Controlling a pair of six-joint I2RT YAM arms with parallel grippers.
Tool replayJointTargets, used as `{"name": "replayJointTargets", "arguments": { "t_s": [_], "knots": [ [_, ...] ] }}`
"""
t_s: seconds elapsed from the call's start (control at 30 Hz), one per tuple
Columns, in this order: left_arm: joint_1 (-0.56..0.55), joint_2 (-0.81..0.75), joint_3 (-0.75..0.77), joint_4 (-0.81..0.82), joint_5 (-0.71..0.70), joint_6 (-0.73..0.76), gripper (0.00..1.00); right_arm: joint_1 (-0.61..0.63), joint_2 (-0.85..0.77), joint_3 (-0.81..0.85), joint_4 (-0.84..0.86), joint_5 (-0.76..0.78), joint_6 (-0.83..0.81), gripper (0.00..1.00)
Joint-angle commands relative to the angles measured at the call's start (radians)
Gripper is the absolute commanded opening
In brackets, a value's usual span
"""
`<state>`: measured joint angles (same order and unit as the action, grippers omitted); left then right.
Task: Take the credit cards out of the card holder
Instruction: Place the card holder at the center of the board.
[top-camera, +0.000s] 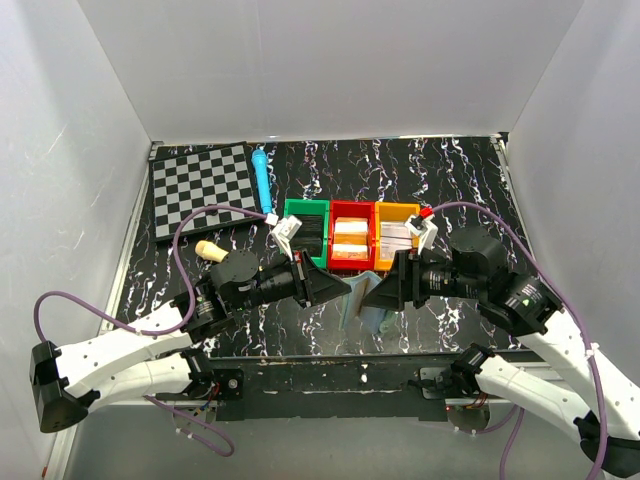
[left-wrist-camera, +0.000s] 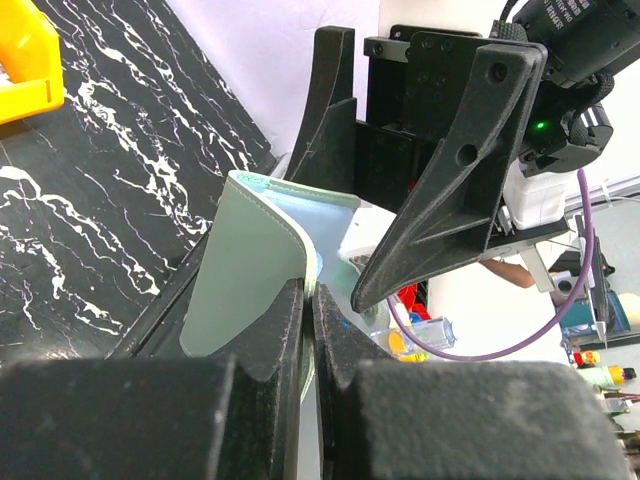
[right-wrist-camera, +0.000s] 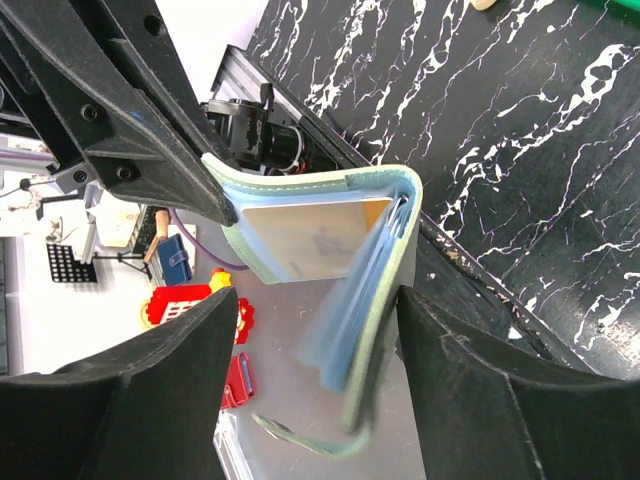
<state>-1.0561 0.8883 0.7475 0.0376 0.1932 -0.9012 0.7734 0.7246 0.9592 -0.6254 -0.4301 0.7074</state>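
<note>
High above the table, left gripper (left-wrist-camera: 308, 300) clamps card holder (left-wrist-camera: 250, 280); right gripper (right-wrist-camera: 318, 300) gapes wide around it. Close yours on tan card (right-wrist-camera: 310, 235) alone, then pull straight.

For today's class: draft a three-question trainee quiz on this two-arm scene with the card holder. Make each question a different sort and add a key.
1. True or false: the left claw is shut on the card holder.
2. The right claw is: A open, either side of the card holder; B shut on a card; C shut with nothing in it.
3. Fill in: the bin between the green bin and the orange bin is ____.
Key: 1 true; 2 A; 3 red.
</note>
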Motion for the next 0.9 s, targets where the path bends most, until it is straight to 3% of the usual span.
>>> {"name": "replayJointTargets", "arguments": {
  "t_s": [0.0,0.13,0.23,0.33,0.43,0.57,0.6,0.73,0.8,0.87],
  "knots": [
    [-0.005,-0.025,0.015,0.039,0.018,-0.007,0.00,-0.008,-0.017,0.035,0.050,-0.001,0.003,0.74],
    [-0.005,-0.029,0.007,0.045,0.018,-0.010,0.00,-0.010,-0.007,0.039,0.050,-0.012,0.003,0.74],
    [-0.005,-0.032,0.000,0.056,0.023,-0.016,0.00,-0.010,0.006,0.039,0.047,-0.016,0.003,0.66],
    [-0.005,-0.037,-0.010,0.074,0.026,-0.021,0.00,-0.010,0.022,0.035,0.047,-0.032,0.003,0.49],
    [-0.005,-0.041,-0.023,0.100,0.035,-0.025,0.00,-0.010,0.027,0.030,0.049,-0.042,0.001,0.24],
    [-0.005,-0.058,-0.049,0.096,0.009,-0.036,0.00,-0.010,0.024,0.044,0.026,-0.036,-0.013,0.01],
    [-0.004,-0.066,-0.059,0.091,0.000,-0.038,0.02,-0.010,0.025,0.050,0.009,-0.032,-0.019,0.01],
    [-0.005,-0.100,-0.118,0.102,-0.021,-0.050,0.48,-0.010,0.030,0.053,-0.039,-0.003,-0.031,0.01],
    [-0.005,-0.114,-0.149,0.107,-0.041,-0.064,0.66,-0.010,0.054,0.070,-0.095,0.028,-0.046,0.01],
    [-0.004,-0.124,-0.190,0.134,-0.061,-0.083,0.77,-0.010,0.082,0.088,-0.141,0.048,-0.063,0.01]
  ]
}}
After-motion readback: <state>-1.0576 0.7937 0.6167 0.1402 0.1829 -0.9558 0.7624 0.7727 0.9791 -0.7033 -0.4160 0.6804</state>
